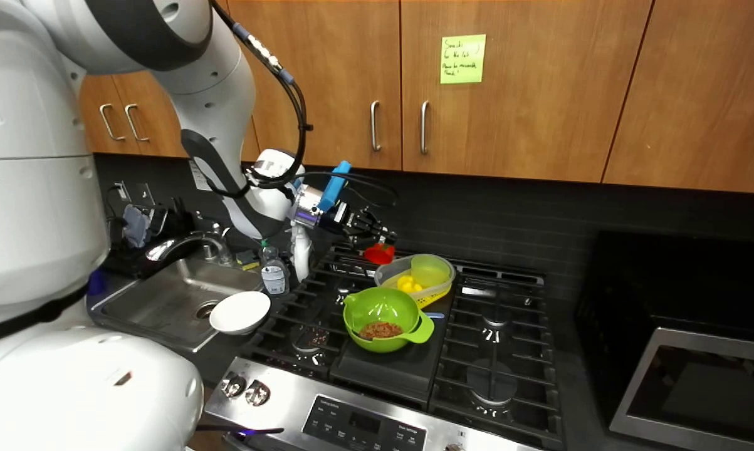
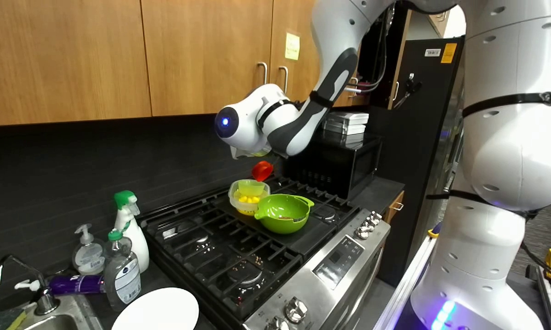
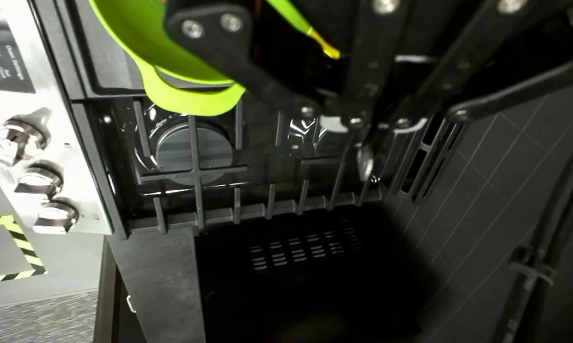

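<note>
My gripper (image 1: 387, 237) is above the back of the stove, shut on a red cup (image 1: 378, 253) that hangs below its fingertips. The cup (image 2: 262, 171) also shows in an exterior view, where the arm hides the gripper. In the wrist view the gripper (image 3: 366, 128) enters from the top with fingers together; the red cup is not discernible there. Just beside and below the cup stands a clear container (image 1: 448, 286) with yellow pieces (image 1: 408, 284) and a yellowish cup (image 1: 431, 269). In front of it is a green bowl (image 1: 383, 300) holding reddish-brown bits (image 1: 380, 330).
Grates (image 1: 502, 357) cover the stove, with scattered bits on the burner (image 2: 245, 270). A white bowl (image 1: 240, 312) sits by the sink (image 1: 185, 275), near soap and spray bottles (image 2: 124, 279). The microwave (image 2: 344, 160) stands beyond the stove; wooden cabinets (image 1: 521, 81) hang overhead.
</note>
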You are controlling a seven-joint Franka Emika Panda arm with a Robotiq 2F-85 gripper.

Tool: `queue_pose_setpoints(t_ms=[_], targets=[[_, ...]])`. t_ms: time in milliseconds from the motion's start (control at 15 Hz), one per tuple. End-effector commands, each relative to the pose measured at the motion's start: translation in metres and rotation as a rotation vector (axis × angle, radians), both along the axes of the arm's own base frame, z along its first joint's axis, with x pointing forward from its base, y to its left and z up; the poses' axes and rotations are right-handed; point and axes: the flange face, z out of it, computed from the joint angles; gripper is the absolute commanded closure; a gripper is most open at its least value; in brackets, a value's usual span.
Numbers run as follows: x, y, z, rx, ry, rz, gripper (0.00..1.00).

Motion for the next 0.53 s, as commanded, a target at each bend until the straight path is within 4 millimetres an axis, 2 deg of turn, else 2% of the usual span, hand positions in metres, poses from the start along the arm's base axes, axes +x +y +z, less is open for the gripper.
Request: queue_pose_setpoints(t_ms=[0, 467], targets=[[0.013, -0.004, -0.004, 0.000, -0.008, 0.004, 0.99], [0.014, -0.013, -0.022, 0.015, 0.012, -0.028, 0.99]])
